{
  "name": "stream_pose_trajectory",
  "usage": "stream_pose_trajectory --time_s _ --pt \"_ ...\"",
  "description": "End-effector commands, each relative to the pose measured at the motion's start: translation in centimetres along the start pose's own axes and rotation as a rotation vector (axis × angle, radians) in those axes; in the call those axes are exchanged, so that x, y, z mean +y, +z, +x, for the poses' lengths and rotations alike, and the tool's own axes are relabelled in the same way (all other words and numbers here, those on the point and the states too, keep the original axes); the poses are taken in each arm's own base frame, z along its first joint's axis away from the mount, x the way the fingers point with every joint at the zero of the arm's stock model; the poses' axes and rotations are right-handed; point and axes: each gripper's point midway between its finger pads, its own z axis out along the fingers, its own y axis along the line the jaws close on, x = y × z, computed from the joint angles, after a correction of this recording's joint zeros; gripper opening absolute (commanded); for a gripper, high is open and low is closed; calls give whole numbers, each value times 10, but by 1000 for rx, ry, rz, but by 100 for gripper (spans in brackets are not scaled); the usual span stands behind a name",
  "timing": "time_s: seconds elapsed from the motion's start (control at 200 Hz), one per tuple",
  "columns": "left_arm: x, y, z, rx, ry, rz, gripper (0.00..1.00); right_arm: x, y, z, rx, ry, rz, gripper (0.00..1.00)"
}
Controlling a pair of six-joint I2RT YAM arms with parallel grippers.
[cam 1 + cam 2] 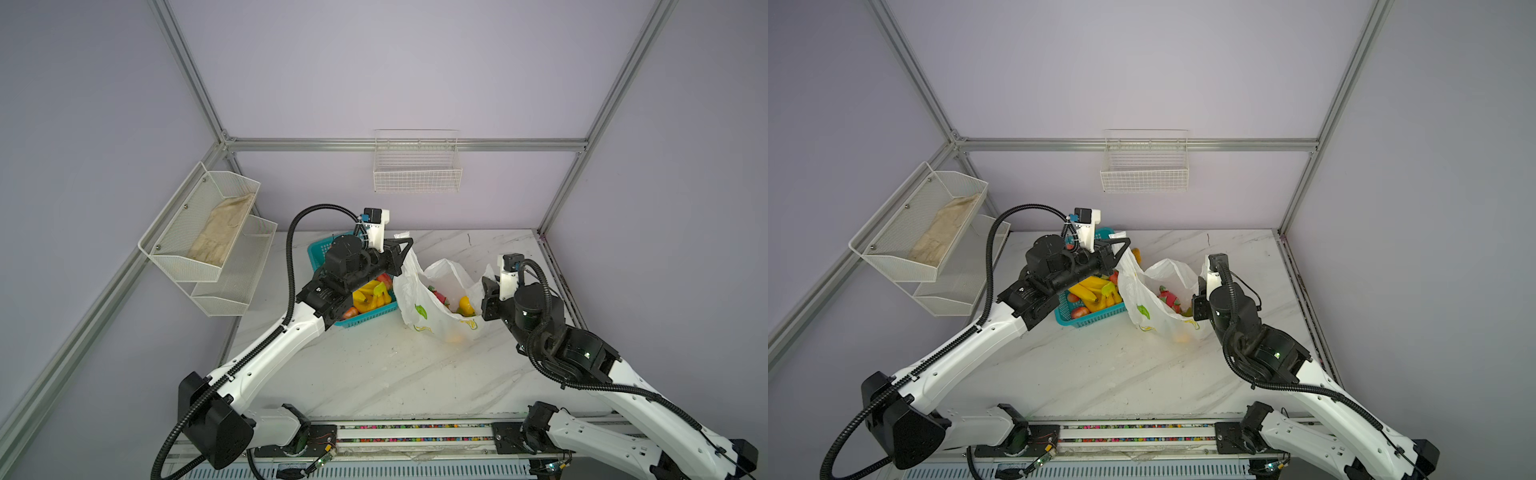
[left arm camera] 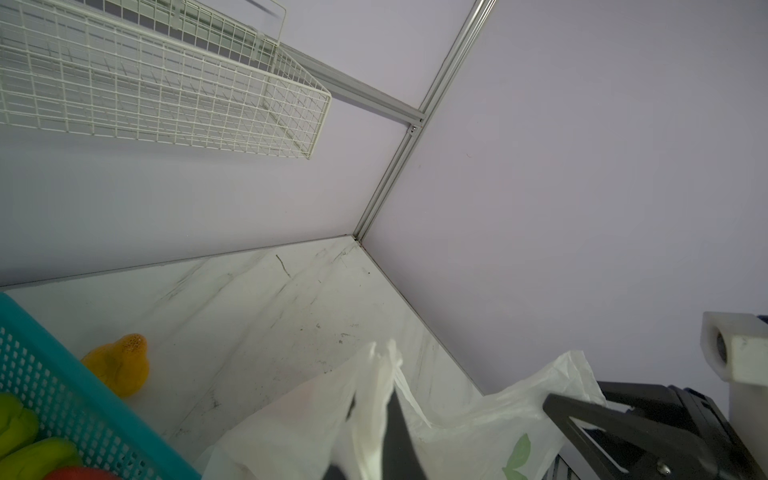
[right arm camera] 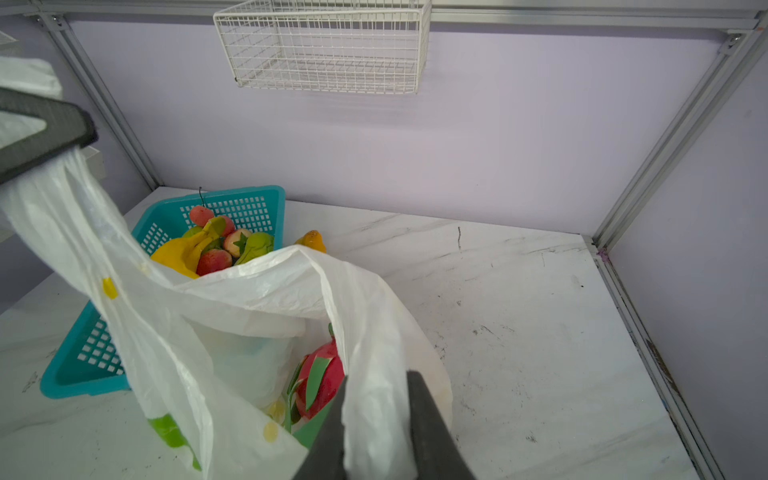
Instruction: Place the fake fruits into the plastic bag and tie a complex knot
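Now the left jaws pinch one handle [image 3: 70,195] of the plastic bag [image 1: 411,291] up high. Its other side sits between the right jaws; squeezed or not, I cannot tell.

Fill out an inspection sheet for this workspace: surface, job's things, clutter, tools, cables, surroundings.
Surface: white marble-look table, dark scuffs.
Job's things: plastic bag open and untied, dragon fruit inside; bananas in the teal basket; one orange fruit loose on the table beside the basket.
Clutter: nothing seen.
Tools: left tool shut on the bag's raised edge; right tool astride the bag's near rim, grip unclear.
Cables: black corrugated hoses along both arms, off the bag.
Surroundings: wire basket on the back wall; mesh shelf holding a beige cloth.
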Motion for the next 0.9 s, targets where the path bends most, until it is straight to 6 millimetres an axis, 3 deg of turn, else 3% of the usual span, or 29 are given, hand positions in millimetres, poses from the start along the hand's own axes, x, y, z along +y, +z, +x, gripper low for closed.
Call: stream_pose_trajectory --time_s 0.0,0.135,0.255,0.44,0.56,0.76,0.895 --pt "11 -10 -1 -24 44 -41 5 4 16 -33 -74 36 -75 17" --pt "20 -14 -2 -34 60 -79 16 4 44 -45 -71 97 -193 9" --pt "24 -22 -5 -53 92 -113 32 7 61 -52 -64 127 -251 5" --pt "29 -47 -10 -87 142 -173 56 8 77 -69 -85 167 -310 4" --pt "29 -69 -12 -114 175 -199 64 7 86 -73 -83 180 -322 3" --pt "2 -100 -3 -111 256 -104 65 2 96 -67 -57 206 -327 3" --pt "-50 -110 21 -40 382 120 62 2 95 -62 -42 224 -333 3"
